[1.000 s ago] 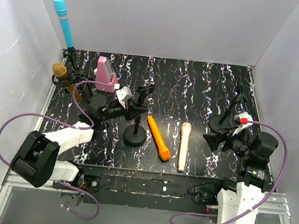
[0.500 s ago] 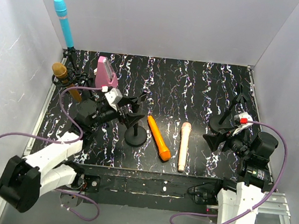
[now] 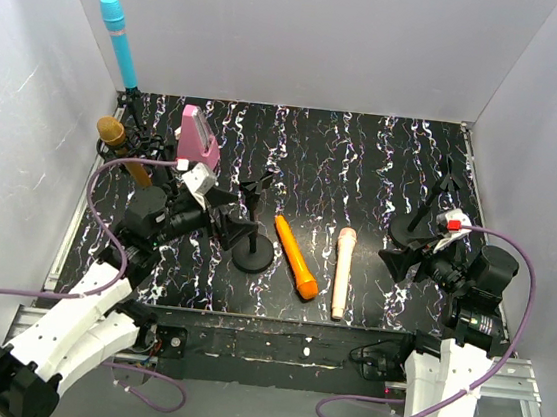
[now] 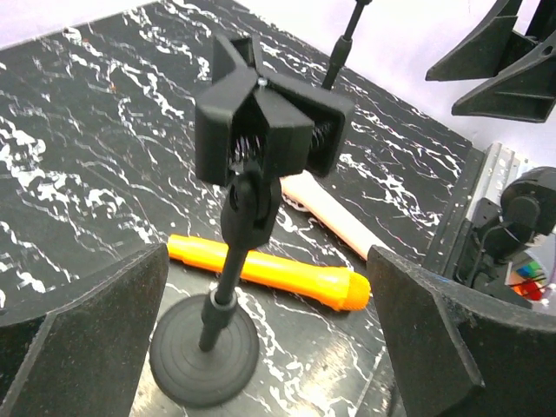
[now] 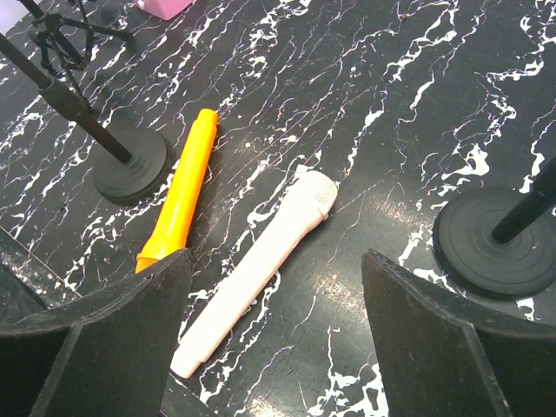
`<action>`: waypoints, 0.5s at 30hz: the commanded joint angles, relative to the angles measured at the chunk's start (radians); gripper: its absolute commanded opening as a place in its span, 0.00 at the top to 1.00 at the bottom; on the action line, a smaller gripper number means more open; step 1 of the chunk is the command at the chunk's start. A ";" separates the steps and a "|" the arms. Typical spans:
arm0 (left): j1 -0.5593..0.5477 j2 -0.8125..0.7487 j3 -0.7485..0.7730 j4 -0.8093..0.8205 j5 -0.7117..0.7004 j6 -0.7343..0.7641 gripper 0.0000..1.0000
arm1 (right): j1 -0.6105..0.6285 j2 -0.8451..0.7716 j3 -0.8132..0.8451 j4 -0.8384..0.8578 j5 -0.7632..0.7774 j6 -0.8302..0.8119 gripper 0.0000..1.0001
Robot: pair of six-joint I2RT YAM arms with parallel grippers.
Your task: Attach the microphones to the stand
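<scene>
Left end effector is hanging wide open with nothing in it, fingers sitting either side of the empty stand in the middle of the desk. Right end effector is gaping open too, hovering over by the pale peach mic. Orange mic is lying flat just beside that stand's base, with the peach one next to it. Cyan mic and gold mic are looking parked on stands back left.

My read is that I've just let go of the stand and am backing away from it. If I take hold of it again, I'm aiming to pinch the stem below the clip, not the clip itself, keeping its mouth free for a mic.

Hard bits:
- I'm not making out which way the clip's mouth is facing.
- The second stand is getting cut off at the top in the right wrist view.
- The back-left clips are showing too tiny to judge.
</scene>
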 commanded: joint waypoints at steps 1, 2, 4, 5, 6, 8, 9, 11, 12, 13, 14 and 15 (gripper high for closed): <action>-0.002 -0.071 0.034 -0.184 -0.045 -0.067 0.02 | -0.005 -0.004 0.006 0.000 -0.027 -0.022 0.14; -0.002 -0.094 0.035 -0.201 -0.067 -0.084 0.02 | -0.005 -0.005 0.009 -0.001 -0.029 -0.025 0.14; -0.002 -0.125 0.037 -0.232 -0.097 -0.112 0.02 | -0.005 -0.001 0.011 -0.003 -0.032 -0.028 0.14; -0.002 -0.142 0.037 -0.244 -0.113 -0.126 0.02 | -0.005 -0.001 0.011 -0.006 -0.033 -0.028 0.14; -0.002 -0.152 0.038 -0.263 -0.136 -0.150 0.02 | -0.005 0.006 0.014 -0.010 -0.033 -0.031 0.13; -0.002 -0.168 0.057 -0.325 -0.211 -0.202 0.02 | -0.004 0.015 0.018 -0.014 -0.035 -0.032 0.13; -0.002 -0.169 0.073 -0.373 -0.252 -0.222 0.02 | -0.005 0.021 0.023 -0.018 -0.035 -0.034 0.12; -0.002 -0.162 0.110 -0.445 -0.277 -0.210 0.02 | -0.005 0.033 0.026 -0.020 -0.049 -0.043 0.12; -0.002 -0.157 0.119 -0.468 -0.275 -0.201 0.02 | -0.005 0.047 0.029 -0.026 -0.058 -0.054 0.12; -0.002 -0.153 0.124 -0.487 -0.271 -0.199 0.02 | -0.005 0.059 0.037 -0.038 -0.059 -0.063 0.12; -0.002 -0.146 0.126 -0.499 -0.260 -0.204 0.02 | -0.005 0.076 0.044 -0.047 -0.072 -0.075 0.12; -0.002 -0.143 0.124 -0.505 -0.246 -0.213 0.02 | -0.005 0.094 0.057 -0.066 -0.084 -0.098 0.12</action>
